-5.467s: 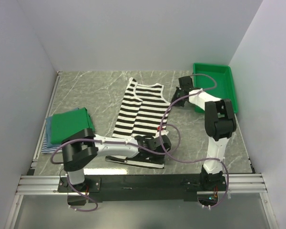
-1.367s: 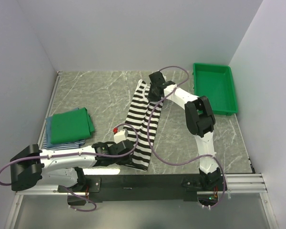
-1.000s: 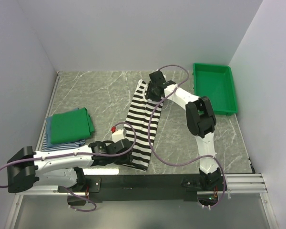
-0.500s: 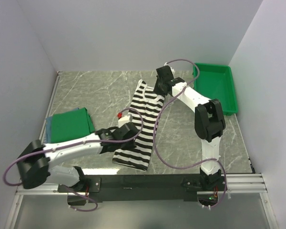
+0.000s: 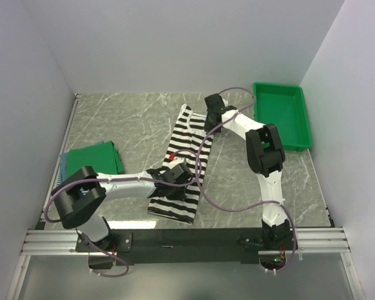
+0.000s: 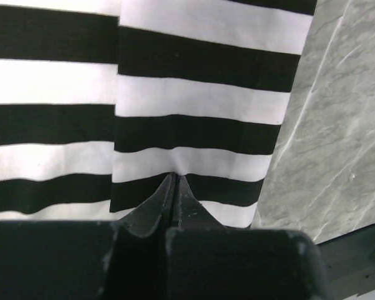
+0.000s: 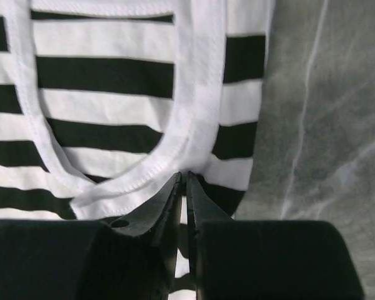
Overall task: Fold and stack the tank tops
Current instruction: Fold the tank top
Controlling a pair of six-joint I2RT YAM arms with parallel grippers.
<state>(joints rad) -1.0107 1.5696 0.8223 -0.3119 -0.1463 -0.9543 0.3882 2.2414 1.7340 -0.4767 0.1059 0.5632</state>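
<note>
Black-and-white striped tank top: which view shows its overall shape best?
Top external: the black-and-white striped tank top shows whole, a long folded strip lying on the table. Left wrist shows only stripes and a layer edge. Right wrist shows only a white-trimmed curved opening and the stripes around it.

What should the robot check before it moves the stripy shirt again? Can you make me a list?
1. Is the striped top folded in half the long way: ok.
2. Is the left gripper really pinching cloth: cannot tell. Its fingers are shut, with the tips at the stripes.
3. Is the right gripper really pinching cloth: cannot tell. It is shut at the armhole edge.
4. Is the purple cable away from the striped top: not ok, it crosses over it.
5. Does the green top have nothing lying on it, ready for stacking: ok.
6. Is the green bin out of the way: ok.
</note>
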